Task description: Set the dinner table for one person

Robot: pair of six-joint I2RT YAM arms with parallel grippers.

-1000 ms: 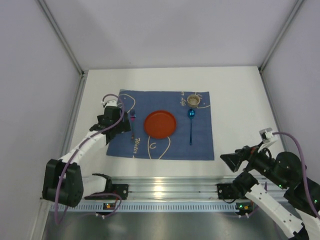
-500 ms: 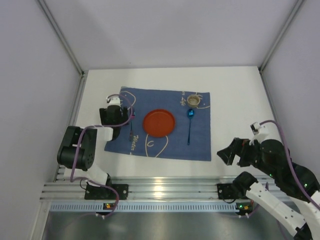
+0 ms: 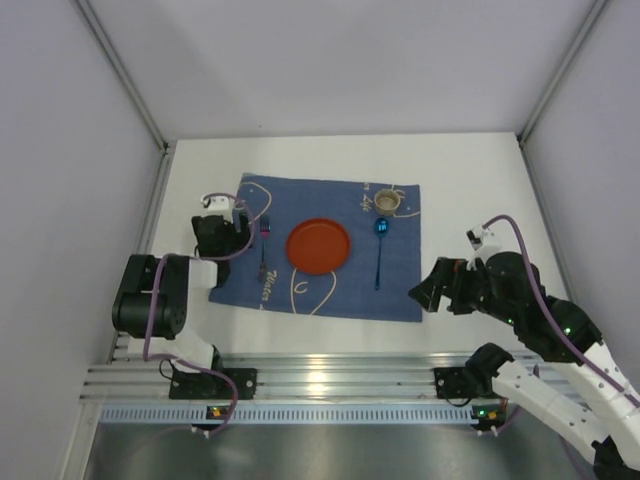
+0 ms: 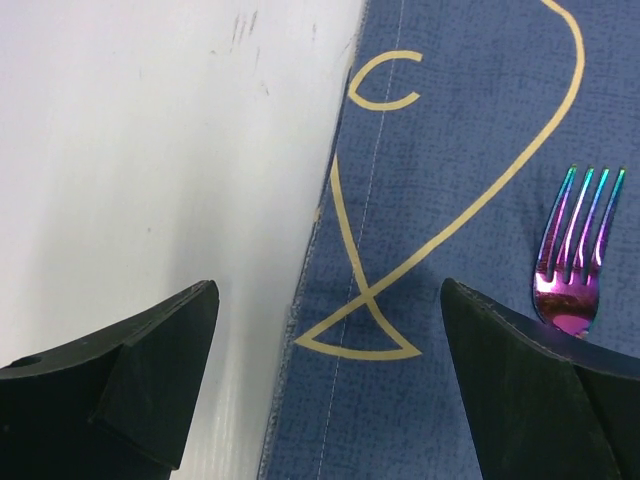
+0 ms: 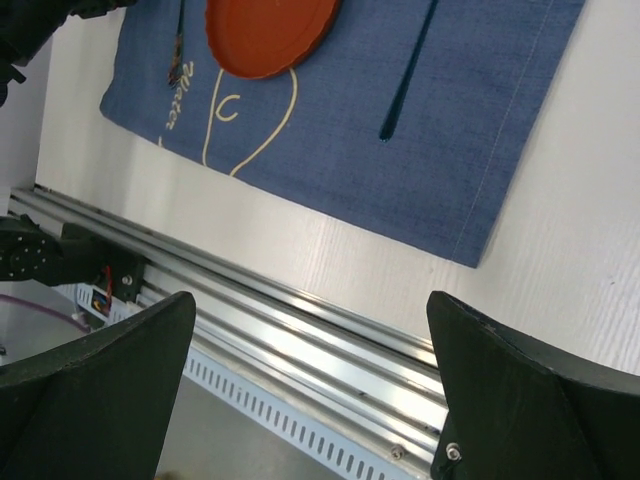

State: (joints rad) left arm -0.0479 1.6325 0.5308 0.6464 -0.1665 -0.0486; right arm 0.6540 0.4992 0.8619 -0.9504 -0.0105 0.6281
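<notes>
The left claw (image 4: pixel 328 295) hung released, jaws wide with nothing between them, low over the left hem of the blue placemat (image 3: pixel 330 275). The tines of the iridescent fork (image 4: pixel 578 250) lay just beside its right-hand finger, the fork's neck hidden behind that finger. The likeliest slip from here was that finger clipping the fork on any sideways move and skewing it toward the red plate (image 3: pixel 319 246). Had the claw dropped lower, it might have snagged the hem and dragged the cloth with everything on it. The right claw (image 5: pixel 310 300), likewise released and empty, hovered near the placemat's near right corner. A careless sweep there could have lifted that corner and disturbed the blue spoon (image 3: pixel 380 250) or, further back, the small cup (image 3: pixel 387 202). Judged from the layout, the setting looked largely complete, so any nudge would have cost more than it gained. The bench (image 3: pixel 470 180) was a plain white top, smooth and faintly scuffed beside the hem, offering the cloth little grip. It filled the floor of the enclosure, with a ribbed aluminium rail (image 3: pixel 330 375) at its near edge carrying both arm bases. Pale blank panels closed in the left, right and far sides.
</notes>
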